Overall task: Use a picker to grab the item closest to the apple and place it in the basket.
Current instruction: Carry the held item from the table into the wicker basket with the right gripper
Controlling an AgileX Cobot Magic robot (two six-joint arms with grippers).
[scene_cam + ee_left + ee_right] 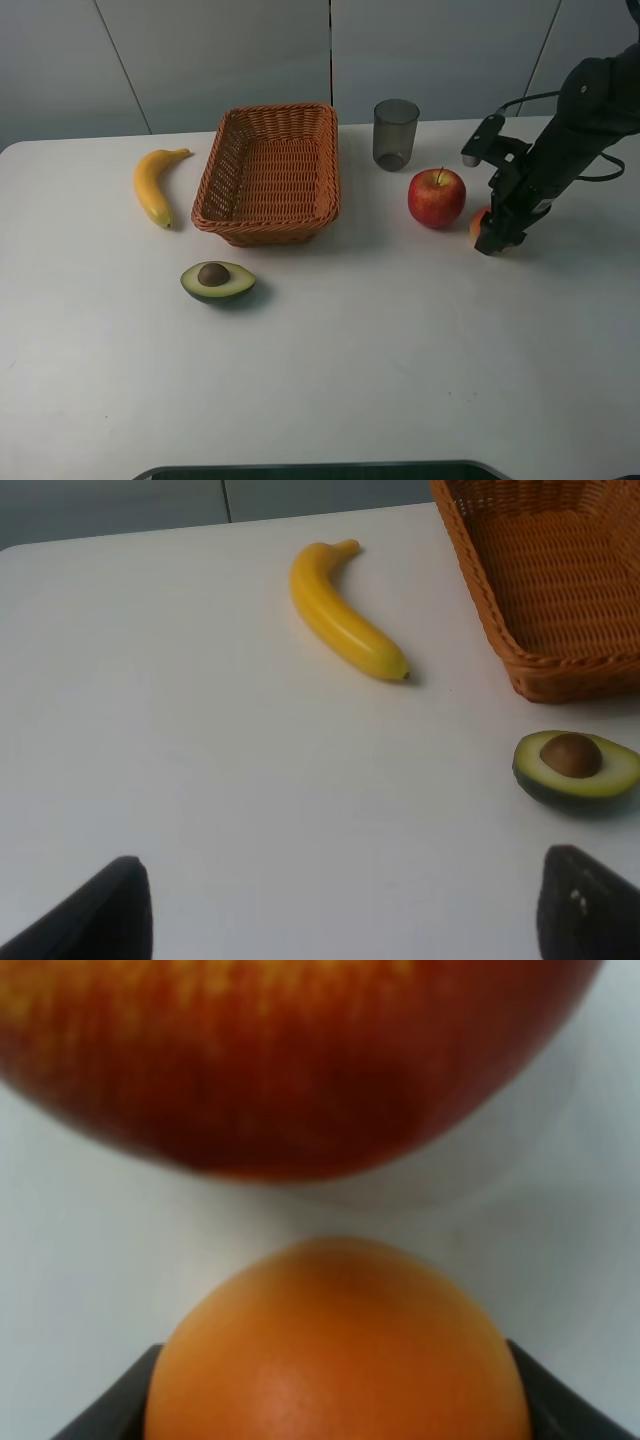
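Exterior high: orange (478, 224) sits on the table (400, 350), just beside the apple (436, 197) at its 4 o'clock. Basket (268, 172) is out at the apple's 9. Right gripper (493, 236) is down on the orange.
Left wrist: left gripper (340, 915) spread wide, empty.
Right wrist: fingers (105, 1410) press both flanks of the orange, so it's clenched on it.
Likely light, firm, round and smooth-skinned, so prone to squirting out. Grip across the widest girth.

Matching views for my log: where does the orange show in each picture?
Exterior high: orange right of the apple, partly hidden by the right gripper.
Left wrist: not in it.
Right wrist: orange close up between the fingers, apple beyond it.
Shared landmark: the apple, in the exterior and right wrist views.
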